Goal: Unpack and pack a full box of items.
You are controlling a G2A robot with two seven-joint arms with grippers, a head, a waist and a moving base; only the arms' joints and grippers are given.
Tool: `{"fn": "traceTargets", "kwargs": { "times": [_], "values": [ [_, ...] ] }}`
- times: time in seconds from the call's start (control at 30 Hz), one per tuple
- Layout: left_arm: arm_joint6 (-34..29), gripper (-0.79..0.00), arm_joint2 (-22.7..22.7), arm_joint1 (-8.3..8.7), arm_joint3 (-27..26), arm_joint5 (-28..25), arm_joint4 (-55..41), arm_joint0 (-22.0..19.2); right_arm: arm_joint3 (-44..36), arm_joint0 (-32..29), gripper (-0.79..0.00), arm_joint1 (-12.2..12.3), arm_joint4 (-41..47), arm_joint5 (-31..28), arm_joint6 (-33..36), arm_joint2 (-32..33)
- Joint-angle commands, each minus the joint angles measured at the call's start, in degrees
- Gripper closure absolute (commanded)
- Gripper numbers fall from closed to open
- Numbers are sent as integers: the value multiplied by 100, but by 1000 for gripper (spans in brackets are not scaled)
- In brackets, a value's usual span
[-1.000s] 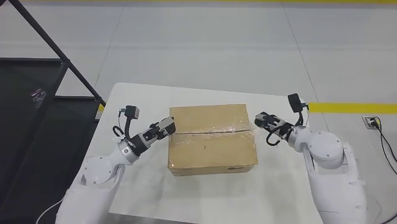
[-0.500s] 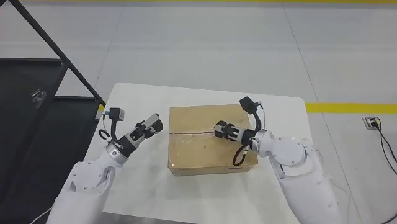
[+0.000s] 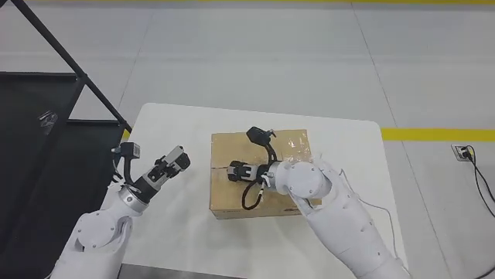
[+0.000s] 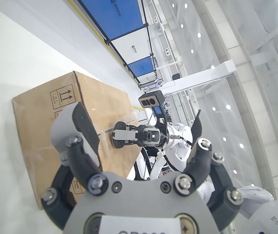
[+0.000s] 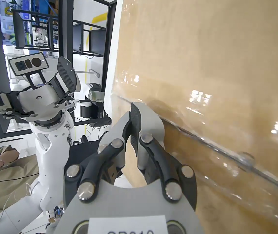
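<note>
One taped cardboard box [image 3: 228, 148], centre frame on the white counter [image 3: 178, 124]. Two tools: left tool [image 3: 176, 159] spread wide, left of the box, apart from it. Right tool [image 3: 232, 172] pinched closed over the box's middle seam, near its left end.

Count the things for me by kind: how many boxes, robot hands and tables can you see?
Cardboard box: 1
Robot hands: 2, the left hand and the right hand
Table: 1
Total: 4
</note>
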Motion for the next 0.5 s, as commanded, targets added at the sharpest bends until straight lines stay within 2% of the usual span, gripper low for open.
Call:
{"fn": "traceTargets", "kwargs": {
  "times": [0.0,0.47],
  "values": [
    [16,-785,-26,5,-21,-19,-14,40,138,130,0,-72,87,12,-81,-171],
    [71,-785,-266,46,-143,-167,-181,369,843,733,0,-498,285,119,-526,-976]
  ]
}}
